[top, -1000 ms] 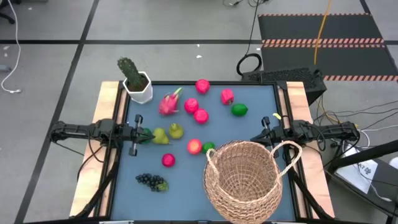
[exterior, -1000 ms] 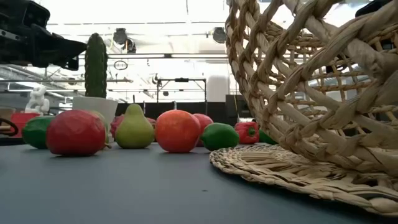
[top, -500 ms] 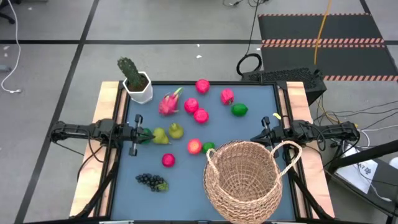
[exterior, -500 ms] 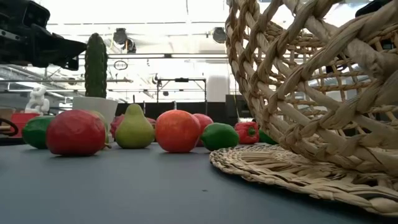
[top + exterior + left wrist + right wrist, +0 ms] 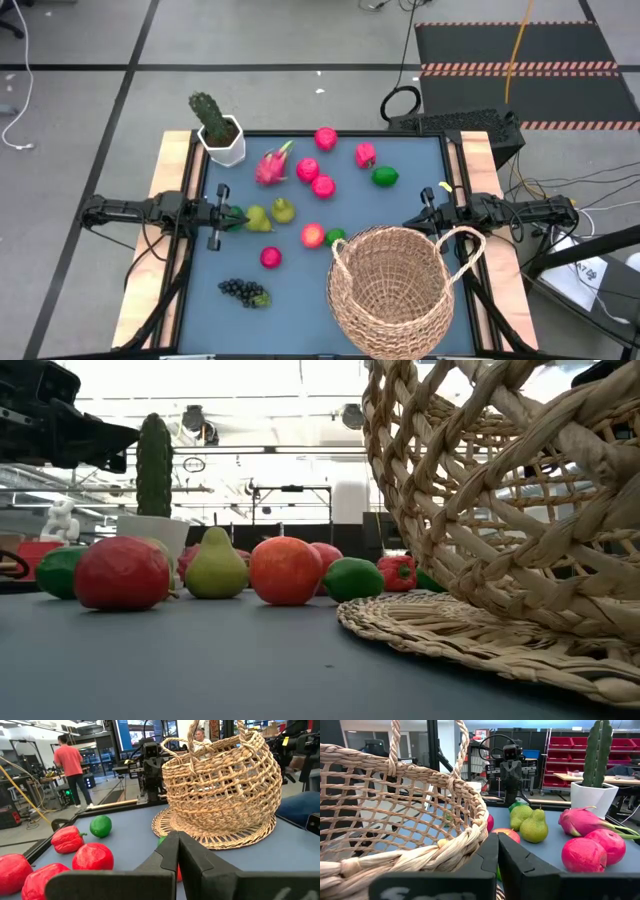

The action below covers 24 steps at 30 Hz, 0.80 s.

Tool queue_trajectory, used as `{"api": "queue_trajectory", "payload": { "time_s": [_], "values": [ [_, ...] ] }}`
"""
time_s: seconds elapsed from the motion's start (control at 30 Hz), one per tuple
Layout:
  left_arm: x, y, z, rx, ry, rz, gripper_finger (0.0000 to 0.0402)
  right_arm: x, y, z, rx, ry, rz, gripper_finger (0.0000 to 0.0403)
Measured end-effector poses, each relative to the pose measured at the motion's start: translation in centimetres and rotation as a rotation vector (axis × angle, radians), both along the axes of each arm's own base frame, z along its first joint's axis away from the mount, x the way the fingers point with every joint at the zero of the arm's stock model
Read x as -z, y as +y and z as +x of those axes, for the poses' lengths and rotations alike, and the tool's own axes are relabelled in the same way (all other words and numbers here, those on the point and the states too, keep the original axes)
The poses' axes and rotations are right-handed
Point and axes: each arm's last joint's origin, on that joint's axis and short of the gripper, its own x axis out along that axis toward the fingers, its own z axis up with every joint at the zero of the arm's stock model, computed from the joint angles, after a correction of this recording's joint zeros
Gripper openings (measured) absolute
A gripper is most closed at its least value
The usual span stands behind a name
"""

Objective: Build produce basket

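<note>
My left gripper (image 5: 178,851) has its fingers pressed together on nothing, parked at the counter's (image 5: 300,290) left edge with a green fruit and two pears (image 5: 270,215) just beside its tip; the right gripper (image 5: 497,852) is likewise closed and empty, at the right edge and just beyond the basket's far rim. Taking the basket (image 5: 390,285) as my landmark: it stands upright in the near right part of the counter, its arched handle (image 5: 462,238) rising on the side toward the right arm, and I see no produce inside it. An orange-red apple and a lime (image 5: 336,237) lie just beside its far-left rim, a pink fruit (image 5: 270,257) and the grape bunch (image 5: 243,292) lie well to its left, and the dragon fruit (image 5: 272,166), four more pink-red fruits and another lime (image 5: 385,177) are scattered beyond it toward the far edge. A potted cactus (image 5: 216,127) stands at the far left corner, well apart from the basket, and I judge it no part of the job. I expect these toy fruits to be light, stiff and smooth, so the round ones may roll or squirt out of a pinch; I would open wide and close across the widest middle of each. The pears I would take across the belly, the dragon fruit across its body rather than its leafy tips, and the grapes from above over the cluster's thickest part. The wicker looks light enough to slide if bumped, so I would lower each fruit in from above.
</note>
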Motion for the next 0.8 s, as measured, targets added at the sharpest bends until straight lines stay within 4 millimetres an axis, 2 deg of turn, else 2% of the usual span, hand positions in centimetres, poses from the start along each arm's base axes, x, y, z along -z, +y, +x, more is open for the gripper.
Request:
{"api": "queue_trajectory", "payload": {
  "time_s": [0.63,0.8],
  "values": [
    [0.01,0.0,0.0,0.0,0.0,0.0,0.001,-0.01,0.0,0.0,0.0,0.0,-0.001,0.0],
    [0.01,0.0,0.0,0.0,0.0,0.0,0.001,0.0,-0.01,0.0,0.005,-0.022,-0.131,0.0]
  ]
}}
